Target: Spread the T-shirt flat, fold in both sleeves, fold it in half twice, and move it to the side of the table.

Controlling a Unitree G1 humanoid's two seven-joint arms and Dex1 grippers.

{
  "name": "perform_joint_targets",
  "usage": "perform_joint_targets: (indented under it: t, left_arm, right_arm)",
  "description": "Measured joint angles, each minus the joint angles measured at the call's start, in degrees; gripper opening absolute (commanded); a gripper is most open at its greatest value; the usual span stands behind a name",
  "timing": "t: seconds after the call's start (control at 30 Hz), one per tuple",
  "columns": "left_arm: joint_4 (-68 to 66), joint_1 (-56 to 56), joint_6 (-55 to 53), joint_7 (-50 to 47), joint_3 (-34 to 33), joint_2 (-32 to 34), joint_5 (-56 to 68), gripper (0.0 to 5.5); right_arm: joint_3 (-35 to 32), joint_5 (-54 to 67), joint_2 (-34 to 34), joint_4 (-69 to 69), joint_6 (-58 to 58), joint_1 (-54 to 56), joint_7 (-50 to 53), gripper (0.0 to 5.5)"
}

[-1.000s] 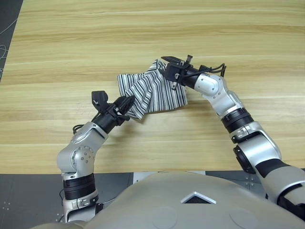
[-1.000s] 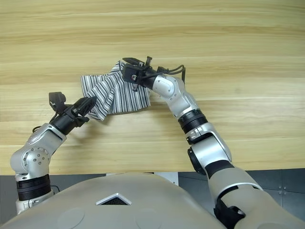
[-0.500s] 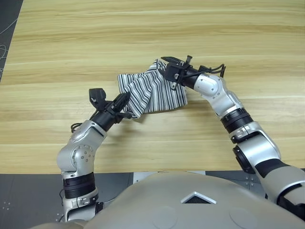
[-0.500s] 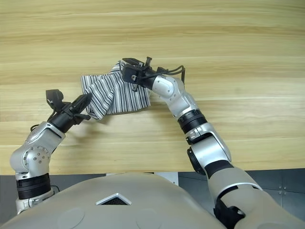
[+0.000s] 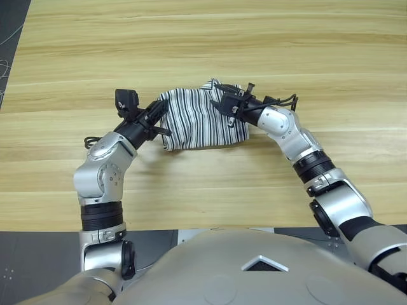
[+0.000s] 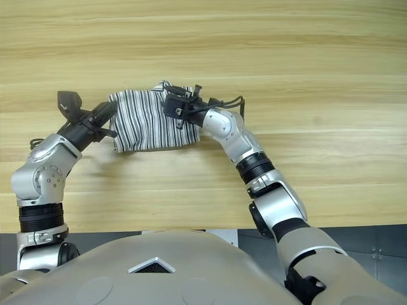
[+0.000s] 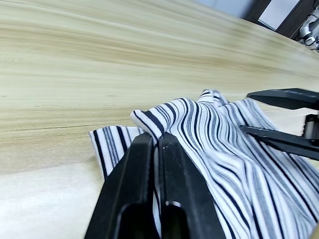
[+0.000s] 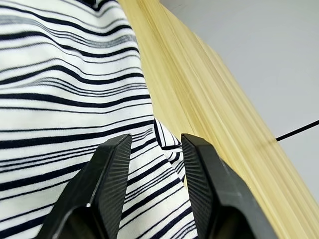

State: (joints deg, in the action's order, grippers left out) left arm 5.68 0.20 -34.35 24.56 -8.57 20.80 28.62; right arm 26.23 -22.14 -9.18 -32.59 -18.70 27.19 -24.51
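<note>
The striped T-shirt (image 5: 198, 124) lies folded into a rough rectangle in the middle of the wooden table (image 5: 267, 44). My left gripper (image 5: 159, 113) is at its left edge, shut on a raised fold of the cloth (image 7: 149, 119). My right gripper (image 5: 220, 101) rests over the shirt's far right part. Its two fingers (image 8: 112, 174) stand apart, with striped cloth showing in the gap under them. In the left wrist view the right gripper's fingers (image 7: 281, 94) also appear spread, lying along the cloth.
Bare wood stretches on all sides of the shirt. The table's front edge (image 5: 210, 227) runs close to my body. Dark floor with cables (image 5: 9, 44) shows past the table's left end.
My left gripper has lifted the shirt's near left corner away from me and to the left, and the cloth now lies squarer. The right gripper has sunk slightly onto the shirt.
</note>
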Motion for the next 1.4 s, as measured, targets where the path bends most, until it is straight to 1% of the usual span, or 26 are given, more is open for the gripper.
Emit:
perform_joint_targets:
  t: [0.23,0.3,0.37,0.43,0.57,0.73,0.87,1.03,1.2,1.4]
  left_arm:
    - [-6.1,-1.9,2.3,1.5,0.6,0.2,-3.1,0.13]
    - [-7.2,-2.8,3.1,1.7,0.6,0.4,-4.0,0.13]
    - [-7.6,-3.2,3.3,1.9,0.6,0.5,-4.2,0.13]
    - [-7.7,-3.3,3.4,2.4,0.6,0.5,-4.5,0.13]
    - [-7.9,-3.5,3.4,3.0,0.6,0.5,-4.8,0.13]
    - [-8.0,-4.5,3.4,4.0,1.0,0.9,-5.2,0.13]
    - [-10.3,-6.7,3.5,6.8,2.4,3.1,-6.7,0.13]
    - [-16.6,-13.5,4.3,10.6,5.1,5.2,-9.7,0.13]
    - [-27.2,-16.7,8.9,12.5,7.6,5.5,-13.7,0.13]
    - [-33.5,-18.8,12.6,13.1,8.9,5.5,-16.5,0.13]
  right_arm:
    - [-0.1,0.1,-0.5,1.8,0.1,-1.8,-0.3,1.84]
    - [-0.3,1.1,-0.6,1.8,0.2,-3.8,-1.0,1.84]
    - [-0.5,3.5,-0.4,1.5,1.2,-6.2,-2.8,1.84]
    - [-2.4,8.2,0.6,0.9,2.7,-8.1,-5.3,1.84]
    - [-3.0,10.6,1.7,-3.0,2.5,-7.3,-6.3,1.84]
    - [-2.2,10.1,2.2,-8.0,0.2,-5.1,-4.9,1.84]
    - [-1.1,9.8,1.5,-9.1,-1.2,-4.2,-5.0,1.84]
    - [-0.4,9.8,1.0,-9.1,-1.7,-3.9,-5.2,1.84]
    - [-0.1,9.8,0.1,-8.0,-1.7,-4.0,-6.0,1.84]
    - [0.1,9.8,-0.6,-6.8,-1.7,-4.5,-6.1,1.84]
